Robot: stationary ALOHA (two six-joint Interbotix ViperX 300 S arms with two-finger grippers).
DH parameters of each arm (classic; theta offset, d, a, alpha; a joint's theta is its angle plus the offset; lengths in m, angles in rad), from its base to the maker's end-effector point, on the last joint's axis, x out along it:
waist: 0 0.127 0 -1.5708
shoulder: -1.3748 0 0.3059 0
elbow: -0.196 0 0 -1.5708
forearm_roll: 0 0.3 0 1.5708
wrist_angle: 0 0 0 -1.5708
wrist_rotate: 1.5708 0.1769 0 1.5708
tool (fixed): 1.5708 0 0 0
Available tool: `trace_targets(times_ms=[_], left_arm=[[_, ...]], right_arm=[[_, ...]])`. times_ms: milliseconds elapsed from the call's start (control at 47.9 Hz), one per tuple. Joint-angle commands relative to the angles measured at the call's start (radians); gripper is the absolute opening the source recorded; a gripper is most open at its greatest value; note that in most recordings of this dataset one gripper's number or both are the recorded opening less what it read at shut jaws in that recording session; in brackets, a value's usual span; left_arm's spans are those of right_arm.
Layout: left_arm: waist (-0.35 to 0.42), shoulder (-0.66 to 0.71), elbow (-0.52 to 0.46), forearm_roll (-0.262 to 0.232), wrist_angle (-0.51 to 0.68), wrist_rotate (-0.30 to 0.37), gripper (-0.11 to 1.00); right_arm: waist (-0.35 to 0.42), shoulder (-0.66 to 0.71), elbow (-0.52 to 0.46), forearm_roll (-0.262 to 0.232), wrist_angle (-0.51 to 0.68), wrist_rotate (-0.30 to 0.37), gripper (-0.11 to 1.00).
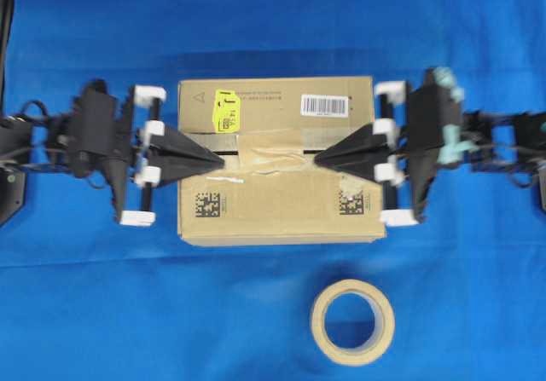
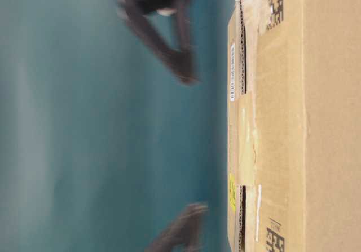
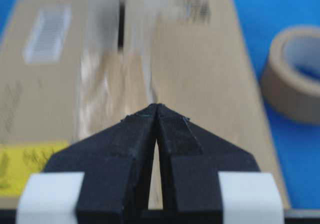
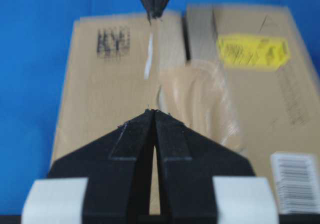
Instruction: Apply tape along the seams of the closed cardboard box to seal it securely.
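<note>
The box (image 1: pixel 277 159) lies in the middle of the overhead view on a blue cloth (image 1: pixel 85 313), closed, its flaps down, so nothing inside it shows. Its top carries a yellow sticker (image 1: pixel 227 108) at the upper left, a white barcode label (image 1: pixel 325 105) at the upper right, and two black square codes (image 1: pixel 206 204) near the lower corners. The seam (image 1: pixel 223 152) runs left to right across the middle of the top as a thin dark line, showing at the left end and hidden in the middle under the tape (image 1: pixel 269 152), a glossy tan patch lying over the seam at the centre of the box. Pale torn strips edge the seam just beside the patch.

The left gripper (image 1: pixel 220 164) reaches in from the left of the overhead view, its tip over the left part of the box top just beside the patch's left edge; its jaws are pressed together and clamp nothing. The right gripper (image 1: pixel 317 159) reaches in from the right, its tip over the right part of the top at the patch's right edge, jaws likewise together and empty. In the table-level view both tips are blurred and stand off the box top. Each wrist view shows its own jaws meeting at a point with the box top beyond.

A tape roll (image 1: pixel 352 321) lies flat on the cloth at the lower right of the overhead view, well apart from the box.
</note>
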Motion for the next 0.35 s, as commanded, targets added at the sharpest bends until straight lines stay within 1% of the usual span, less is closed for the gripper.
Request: trace_targets(times_ms=[0, 83, 188, 334], left_arm=[[0.005, -0.101, -0.008, 0.002, 0.029, 0.017, 0.0], [0.011, -0.181, 0.015, 0.002, 0.066, 0.023, 0.0], [0.028, -0.285, 0.067, 0.002, 0.11, 0.02, 0.0], [0.032, -0.434, 0.124, 0.002, 0.215, 0.018, 0.0]], right_arm=[[-0.006, -0.106, 0.005, -0.003, 0.044, -0.02, -0.02], [-0.008, -0.181, 0.034, -0.003, 0.077, -0.031, -0.02], [-0.008, -0.273, 0.081, -0.003, 0.112, -0.032, -0.02], [-0.008, -0.417, 0.153, -0.003, 0.215, -0.034, -0.02]])
